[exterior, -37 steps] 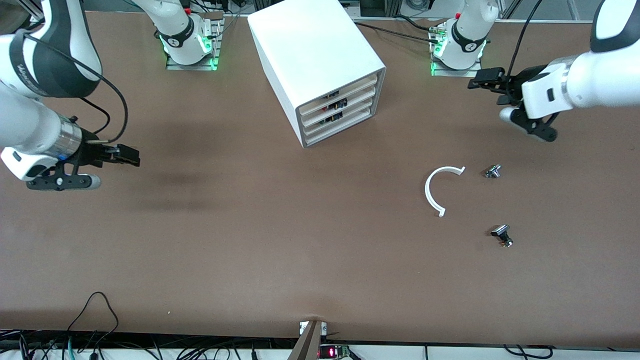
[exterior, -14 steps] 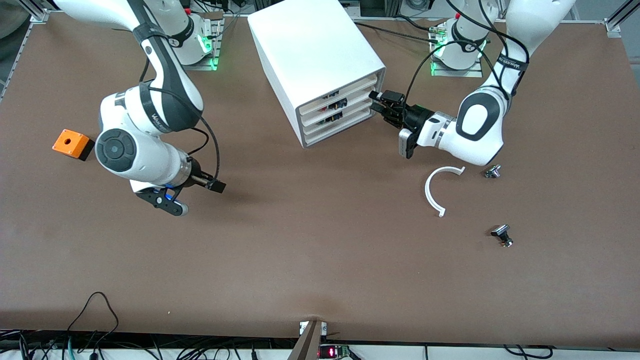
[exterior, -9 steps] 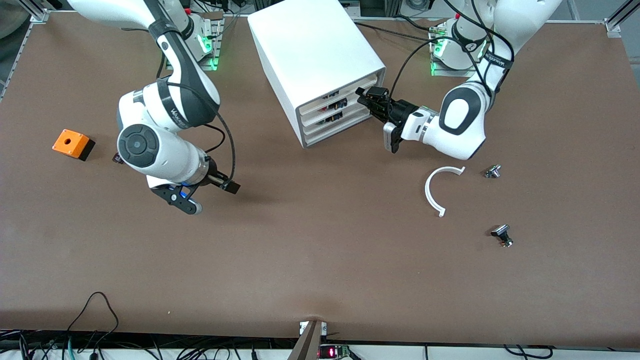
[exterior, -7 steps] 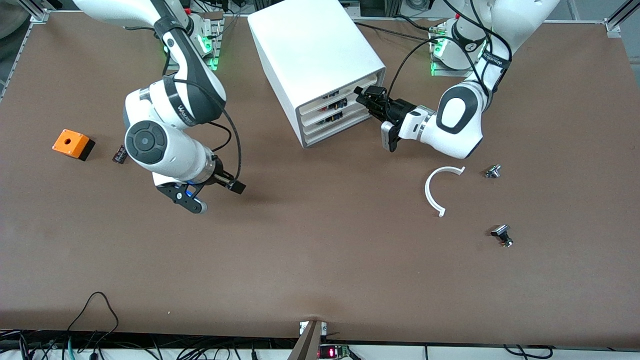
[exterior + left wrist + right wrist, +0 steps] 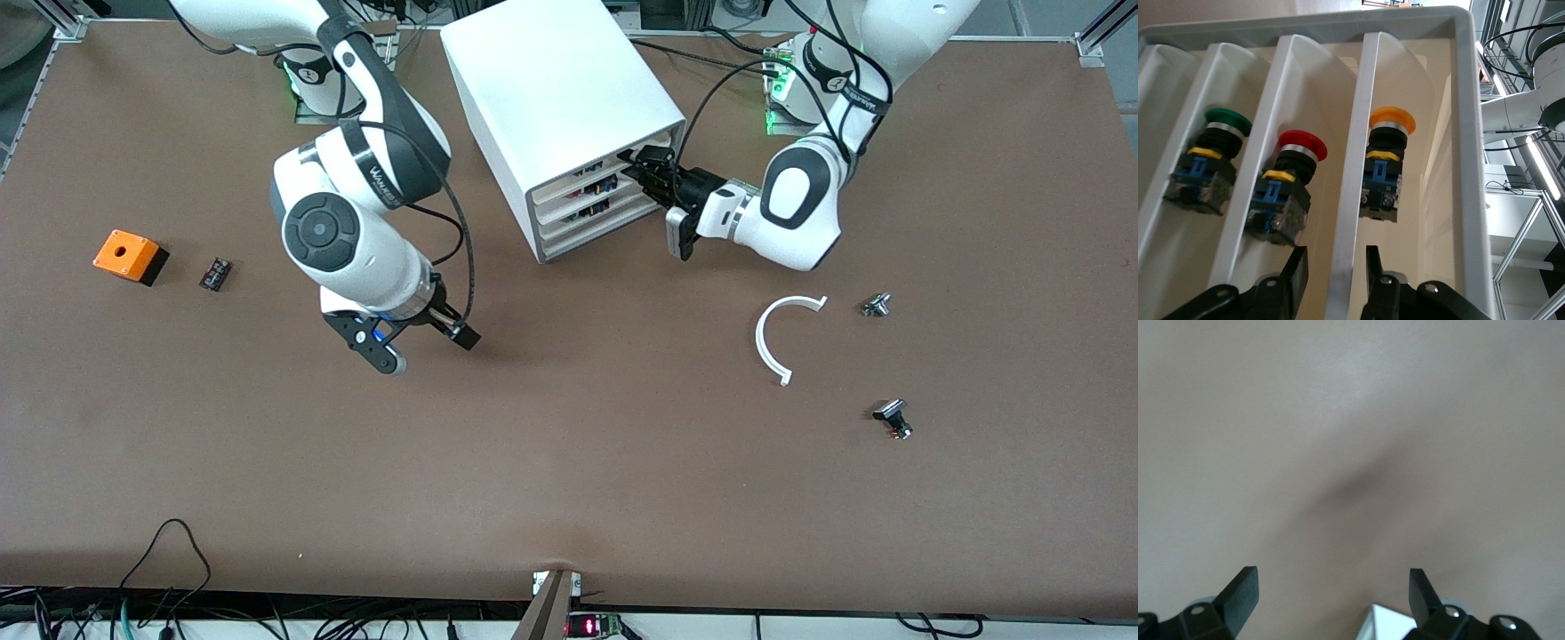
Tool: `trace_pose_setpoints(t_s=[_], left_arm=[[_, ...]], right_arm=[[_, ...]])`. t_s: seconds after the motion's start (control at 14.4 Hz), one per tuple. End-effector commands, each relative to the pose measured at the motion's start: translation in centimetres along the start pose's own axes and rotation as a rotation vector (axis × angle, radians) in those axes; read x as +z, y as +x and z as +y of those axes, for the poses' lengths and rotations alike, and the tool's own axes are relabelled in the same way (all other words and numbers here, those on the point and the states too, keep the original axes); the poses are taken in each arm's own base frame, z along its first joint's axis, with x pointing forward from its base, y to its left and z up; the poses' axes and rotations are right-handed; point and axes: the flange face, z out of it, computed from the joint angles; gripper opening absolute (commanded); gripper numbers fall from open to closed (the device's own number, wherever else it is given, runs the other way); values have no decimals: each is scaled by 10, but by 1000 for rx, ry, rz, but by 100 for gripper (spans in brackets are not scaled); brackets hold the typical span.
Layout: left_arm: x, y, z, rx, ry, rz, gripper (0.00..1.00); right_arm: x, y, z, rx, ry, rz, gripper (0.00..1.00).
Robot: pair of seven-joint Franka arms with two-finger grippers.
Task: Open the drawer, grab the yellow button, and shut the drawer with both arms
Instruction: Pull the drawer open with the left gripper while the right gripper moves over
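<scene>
Left pincer point(image 5: 642, 165) at white plastic cabinet's cream-fronted top drawer point(image 5: 622, 153), fingers narrowly apart; right pincer point(image 5: 464, 337) spread wide over brown counter point(image 5: 569, 462).

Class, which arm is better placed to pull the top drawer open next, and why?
Left: the left gripper is at the drawer front, fingers astride it. The right gripper hangs open over bare table.

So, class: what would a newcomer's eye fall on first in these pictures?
The white cabinet stands between the robots' bases, and the left gripper is at its drawer fronts. Through their notches show three buttons, capped green, red and orange-yellow. The right gripper hangs open over bare table.
</scene>
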Motion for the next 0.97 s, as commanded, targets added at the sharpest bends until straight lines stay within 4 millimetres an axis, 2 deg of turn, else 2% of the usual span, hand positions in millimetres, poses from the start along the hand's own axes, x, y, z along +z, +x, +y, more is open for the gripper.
trace_pose_setpoints(t_s=[0.0, 0.07, 0.21, 0.42, 0.62, 0.83, 0.9], left_arm=[[8, -1, -2, 24, -6, 25, 17], [8, -1, -2, 26, -6, 25, 1], [7, 0, -1, 28, -6, 26, 0], [-5, 4, 1, 34, -7, 41, 0], [-31, 18, 8, 49, 5, 81, 0], [-67, 35, -6, 57, 38, 84, 0], [-79, 42, -8, 65, 45, 93, 0]], right_arm=[[-9, -8, -19, 54, 27, -6, 100], [-14, -12, -22, 69, 39, -5, 100], [-22, -18, -31, 108, 64, -30, 100], [-36, -25, -39, 135, 92, -46, 100], [-46, -40, -48, 136, 122, -42, 100], [-55, -53, -55, 164, 163, -36, 100], [-52, -58, -57, 168, 160, -37, 100]])
